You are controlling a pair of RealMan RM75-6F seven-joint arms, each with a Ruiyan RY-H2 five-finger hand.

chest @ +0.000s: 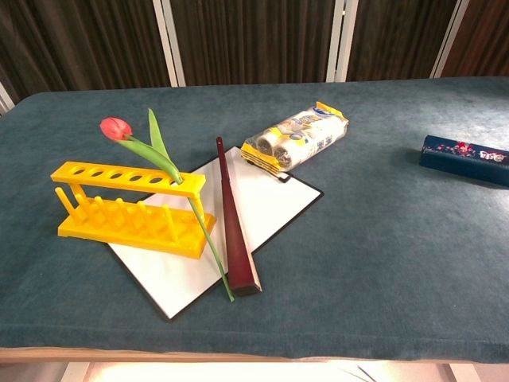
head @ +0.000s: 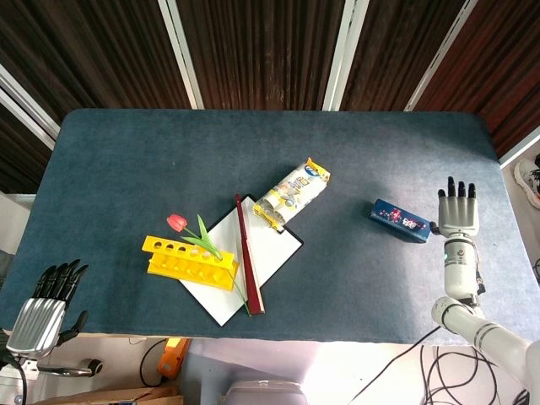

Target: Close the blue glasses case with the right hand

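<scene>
The small flat blue glasses case with a floral print on its lid [head: 398, 220] lies at the right of the head view, on the dark blue-grey felt table top [head: 169, 160], and at the right edge of the chest view it looks low and flat, lid down on the base, so the closing appears done. The right hand [head: 456, 213] hangs just to the right of the case in the head view, empty, with straight spread fingers, and a sliver of table shows between it and the case. The left hand [head: 40, 319] sits at the lower left corner of that view, off the table edge, holding nothing, fingers extended.

From here the main risk, as I judge it, is the right hand brushing the case's near end if it swings leftward in frame, which would slide the light case on the felt or flip the lid up again. A lid that is only resting and not latched could also spring open; neither view shows the seam closely enough to tell.

The other items lie well apart, towards the middle and lower left: the yellow-and-white plastic snack packet [head: 292, 195], the white clipboard [head: 272, 251], the dark red folded fan [head: 246, 253], the yellow plastic test-tube rack [head: 191, 263] and the red tulip [head: 176, 223]
</scene>
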